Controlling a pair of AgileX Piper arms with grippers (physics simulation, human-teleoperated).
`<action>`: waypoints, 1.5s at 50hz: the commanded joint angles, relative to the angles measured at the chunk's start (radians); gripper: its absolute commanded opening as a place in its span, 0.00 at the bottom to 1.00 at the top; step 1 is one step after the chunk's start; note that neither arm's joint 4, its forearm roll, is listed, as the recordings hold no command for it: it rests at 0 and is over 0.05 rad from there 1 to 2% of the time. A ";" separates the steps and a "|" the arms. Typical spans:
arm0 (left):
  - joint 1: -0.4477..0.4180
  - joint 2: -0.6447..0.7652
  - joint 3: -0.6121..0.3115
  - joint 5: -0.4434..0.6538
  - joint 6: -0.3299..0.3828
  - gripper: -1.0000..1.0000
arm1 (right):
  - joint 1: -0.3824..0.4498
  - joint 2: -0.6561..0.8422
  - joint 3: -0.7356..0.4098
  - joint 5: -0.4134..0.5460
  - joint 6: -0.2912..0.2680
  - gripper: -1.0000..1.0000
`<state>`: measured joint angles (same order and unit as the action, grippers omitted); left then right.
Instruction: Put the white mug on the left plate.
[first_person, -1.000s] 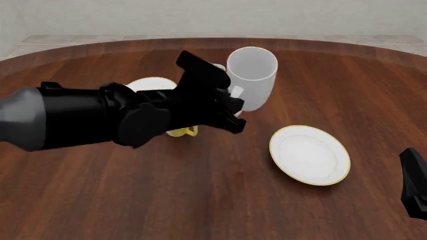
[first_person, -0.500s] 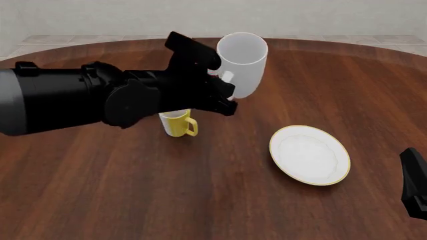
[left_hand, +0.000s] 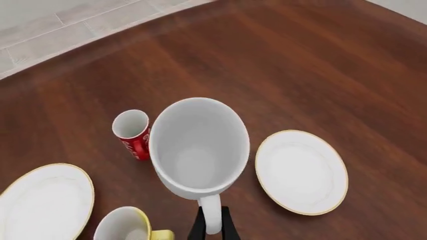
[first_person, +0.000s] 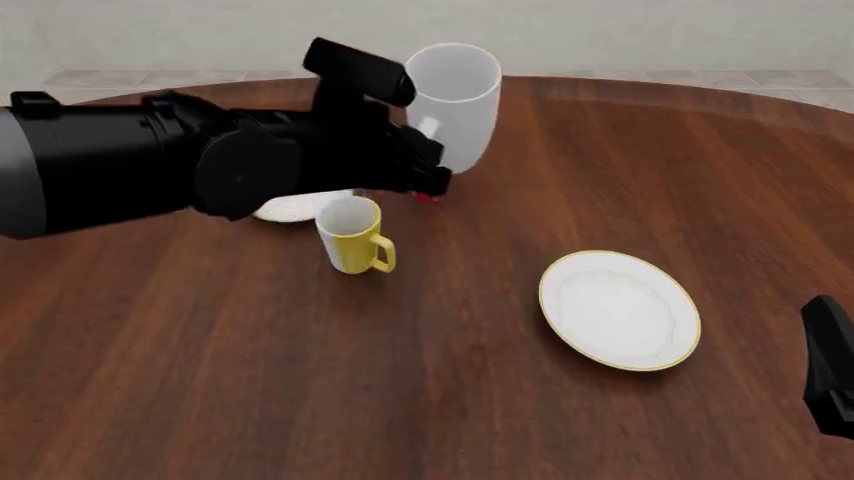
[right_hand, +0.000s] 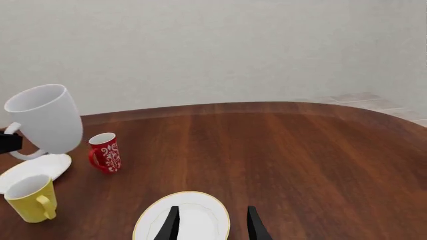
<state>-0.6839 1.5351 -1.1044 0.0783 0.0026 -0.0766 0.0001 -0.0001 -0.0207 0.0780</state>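
Left gripper (left_hand: 212, 231): fingers pinched on the loop handle of the white mug (first_person: 454, 100); only the fingertips show in the left wrist view, handle between them. Mug held clear of the table (first_person: 267, 360), mouth up, tilted slightly. Right wrist view shows it well above the tabletop, handle toward the left arm.

Below and beside the mug, in the front view: the left plate (first_person: 283, 209), mostly hidden behind the black arm, only a sliver visible. In the right wrist view the raised mug hangs over this plate's far edge, though the exact overlap is hard to judge from that angle. Plate bare where it shows.

Yellow mug (first_person: 352, 235) stands upright just in front of the left plate, handle to the right. Red patterned cup (right_hand: 106, 152) upright on the table, just to the right of the left plate; in the front view only a red scrap of it shows under the gripper.

Larger plate (first_person: 619, 308) well to the right, nothing on it.

Right gripper (right_hand: 212, 226): fingers apart, holding nothing, off to the right of the larger plate.
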 joint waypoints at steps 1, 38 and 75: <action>0.033 0.001 -0.023 0.014 -0.001 0.00 | -0.005 0.000 0.000 -0.001 0.003 1.00; 0.150 0.009 -0.044 0.044 -0.031 0.00 | -0.011 0.000 0.000 -0.003 0.006 1.00; 0.299 0.058 -0.035 0.032 -0.035 0.00 | -0.006 0.000 0.000 0.007 -0.002 1.00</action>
<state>-0.4175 1.5852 -1.1382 0.1156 -0.0441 -0.0830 0.0001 -0.0001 -0.0164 0.0783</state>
